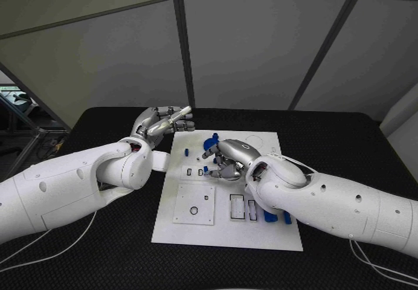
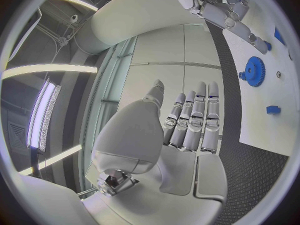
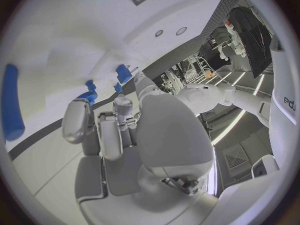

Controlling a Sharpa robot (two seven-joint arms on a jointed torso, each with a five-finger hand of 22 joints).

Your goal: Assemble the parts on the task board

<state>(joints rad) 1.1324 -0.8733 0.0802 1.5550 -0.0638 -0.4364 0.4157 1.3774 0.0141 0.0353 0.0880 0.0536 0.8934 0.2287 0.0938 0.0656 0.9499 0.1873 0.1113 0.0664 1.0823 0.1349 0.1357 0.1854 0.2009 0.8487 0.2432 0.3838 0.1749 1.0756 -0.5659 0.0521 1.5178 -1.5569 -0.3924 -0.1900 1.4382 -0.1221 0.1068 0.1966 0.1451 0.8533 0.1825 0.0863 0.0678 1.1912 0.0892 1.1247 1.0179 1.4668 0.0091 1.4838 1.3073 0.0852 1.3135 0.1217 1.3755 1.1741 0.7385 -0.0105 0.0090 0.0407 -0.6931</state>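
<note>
The white task board lies in the middle of the black table. A blue gear and a small blue piece sit at its far end, and more blue pieces lie by its right edge. My right hand hovers over the board's far half with its fingers curled down towards the small slots. Their tips are hidden, so I cannot tell whether they hold anything. My left hand hangs off the board's far left corner, fingers straight and holding nothing. The left wrist view shows the gear and a small blue piece.
A square white insert with a black ring lies on the board's near left. Rectangular slots sit in its near middle. A long blue peg shows beside my right hand. Black table surrounds the board.
</note>
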